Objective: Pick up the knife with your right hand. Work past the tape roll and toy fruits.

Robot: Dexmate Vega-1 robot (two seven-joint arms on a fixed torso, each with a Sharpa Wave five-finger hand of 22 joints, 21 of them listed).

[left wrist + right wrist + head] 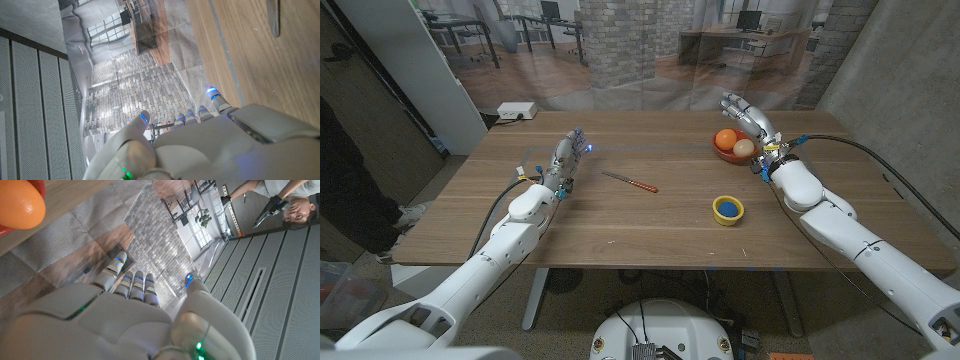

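Note:
The knife [630, 182] lies near the middle of the wooden table [650, 240], red handle toward the right, blade toward the left. Its blade end [273, 17] also shows in the left wrist view. My right hand [748, 115] is raised at the table's far right, just behind a red bowl [725, 155] holding an orange toy fruit [724, 138] and a paler one [745, 147]. Its fingers are apart and hold nothing. The yellow tape roll [727, 210] sits between that hand and the knife, nearer the front. My left hand [565, 158], fingers extended and empty, stands left of the knife.
A white box [517, 111] sits on the table's far left edge. A dark-clothed person [345, 170] stands at the left border. The orange fruit [20, 202] is close to my right hand [125, 320]; a person [280, 200] shows behind.

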